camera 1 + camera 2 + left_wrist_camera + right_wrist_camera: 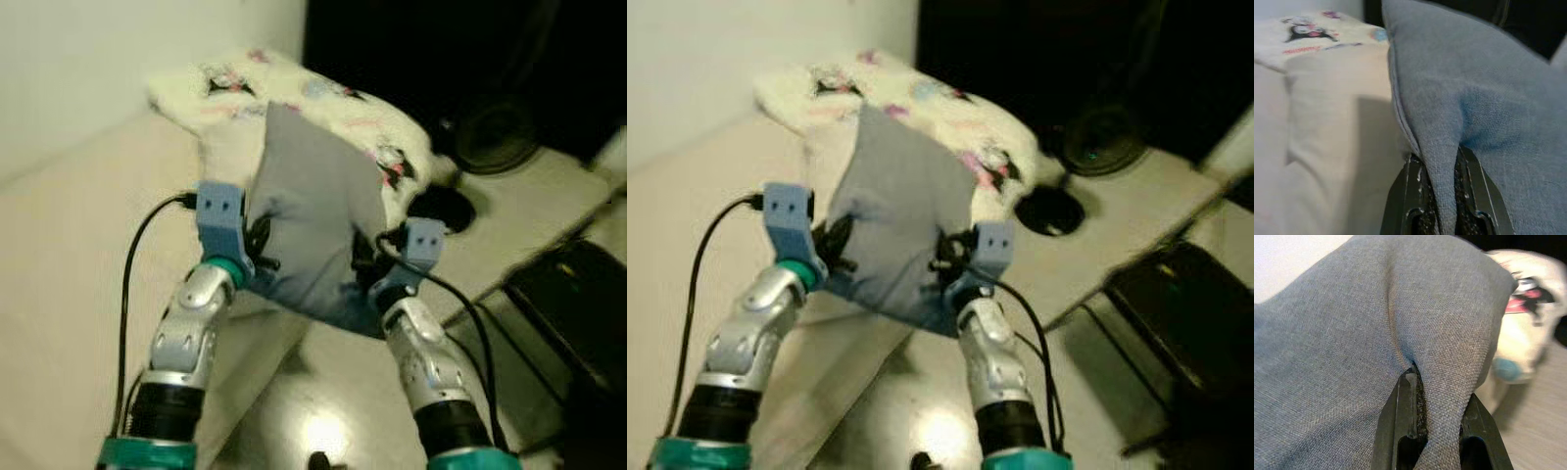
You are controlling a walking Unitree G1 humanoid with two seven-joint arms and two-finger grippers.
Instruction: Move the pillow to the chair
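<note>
Left wrist view: my left gripper (1444, 196) pinches the grey pillow (313, 220) | right gripper (1437, 428) clamps its opposite edge | pillow held up above the cream sofa (69, 255) | risk: thin fabric pinches may slip while carrying.

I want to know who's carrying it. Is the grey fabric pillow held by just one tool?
No, the grey fabric pillow is pinched on both sides, by the left tool and the right tool.

Patterned cushion (323, 108) just behind pillow (313, 215)
</note>
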